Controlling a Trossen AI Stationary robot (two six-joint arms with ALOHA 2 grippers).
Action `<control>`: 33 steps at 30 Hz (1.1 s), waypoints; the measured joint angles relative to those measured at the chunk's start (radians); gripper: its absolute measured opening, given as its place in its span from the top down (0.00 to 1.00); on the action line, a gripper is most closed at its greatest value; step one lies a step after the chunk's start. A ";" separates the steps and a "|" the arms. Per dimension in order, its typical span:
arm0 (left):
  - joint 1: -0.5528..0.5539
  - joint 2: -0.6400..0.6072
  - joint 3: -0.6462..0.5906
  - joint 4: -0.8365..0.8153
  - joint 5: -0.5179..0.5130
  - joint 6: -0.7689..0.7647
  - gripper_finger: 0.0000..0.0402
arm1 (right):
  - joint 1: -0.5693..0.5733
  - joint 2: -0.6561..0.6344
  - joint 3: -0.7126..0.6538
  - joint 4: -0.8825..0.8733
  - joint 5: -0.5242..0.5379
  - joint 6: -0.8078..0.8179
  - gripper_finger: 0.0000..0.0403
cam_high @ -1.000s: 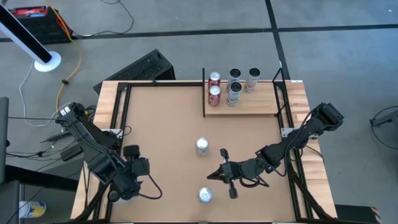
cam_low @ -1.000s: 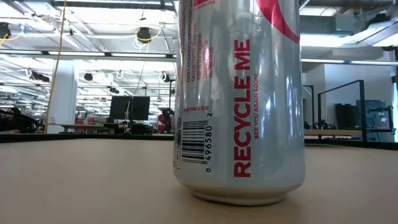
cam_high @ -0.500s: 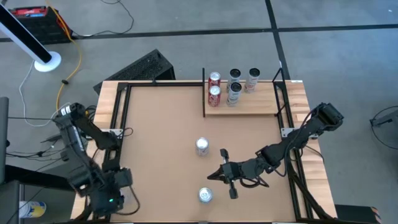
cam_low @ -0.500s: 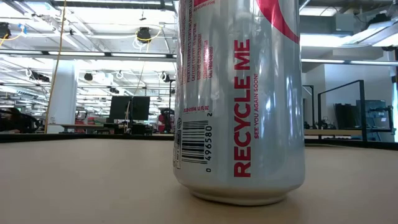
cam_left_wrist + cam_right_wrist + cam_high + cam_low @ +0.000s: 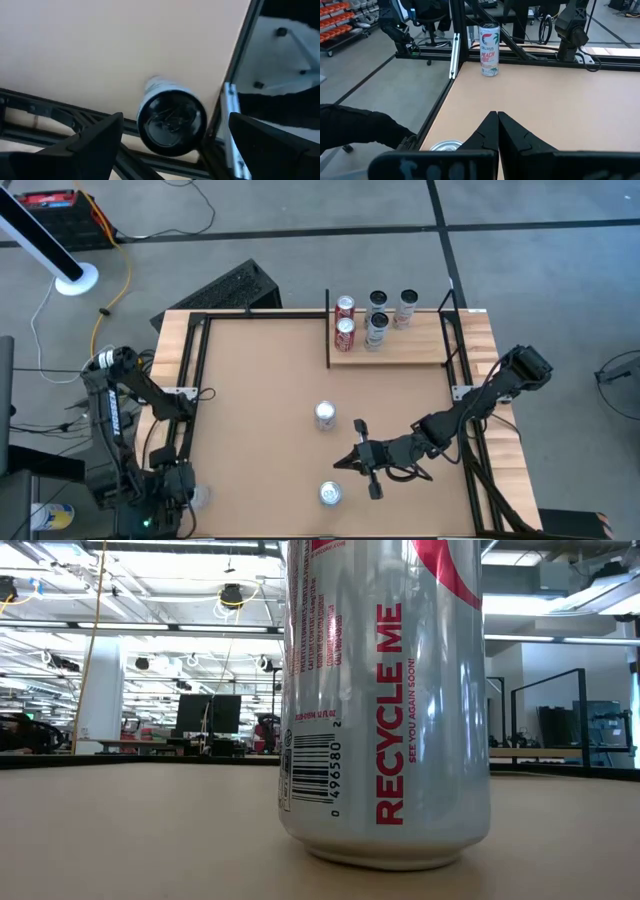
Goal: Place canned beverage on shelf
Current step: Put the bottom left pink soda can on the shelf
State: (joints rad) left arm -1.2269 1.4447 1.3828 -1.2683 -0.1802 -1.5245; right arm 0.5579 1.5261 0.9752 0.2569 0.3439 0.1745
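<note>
My right gripper [image 5: 350, 463] is closed, its fingers [image 5: 497, 131] pressed together and holding nothing, high over the table [image 5: 260, 380] well short of the shelf [image 5: 400, 352]. Just beside it, on the side away from the shelf, stands a silver can [image 5: 330, 494]. Its top [image 5: 445, 146] shows next to my closed fingers, and its side fills the low view with red print reading RECYCLE ME [image 5: 390, 710]. A second silver can [image 5: 325, 416] stands just on the shelf side of that gripper, apart from it, between it and the shelf. My left gripper [image 5: 167, 142] is much farther from the shelf, out by the table's corner rail, and its jaws are spread wide. A tall can [image 5: 172, 120] shows end-on between my left fingers [image 5: 97, 142] with a clear gap on each side, so I am not gripping it. My right wrist view shows that same tall can [image 5: 489, 50] upright at the table's edge. The shelf itself lies at the table's edge, with its black upright bar [image 5: 328, 330] along one short side. Five cans stand on it: two red ones [image 5: 345, 320] just beside the bar and three silver ones [image 5: 378, 315] a little farther along the board.
</note>
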 joint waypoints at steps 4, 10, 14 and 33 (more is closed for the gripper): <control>-0.011 0.001 -0.048 0.046 -0.001 0.044 0.14 | 0.000 0.000 0.000 -0.022 0.000 -0.003 0.94; -0.012 0.004 -0.108 0.079 0.019 0.077 0.14 | 0.000 0.000 0.000 -0.029 -0.001 -0.002 0.94; -0.011 0.010 -0.128 0.117 0.040 0.094 0.14 | -0.001 0.000 0.000 -0.032 -0.001 -0.002 0.94; -0.006 0.014 -0.128 0.120 0.042 0.134 0.39 | -0.002 0.000 0.000 -0.035 -0.001 0.001 0.94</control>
State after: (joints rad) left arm -1.2330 1.4587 1.2545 -1.1484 -0.1387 -1.3907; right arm 0.5560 1.5257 0.9752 0.2221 0.3428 0.1753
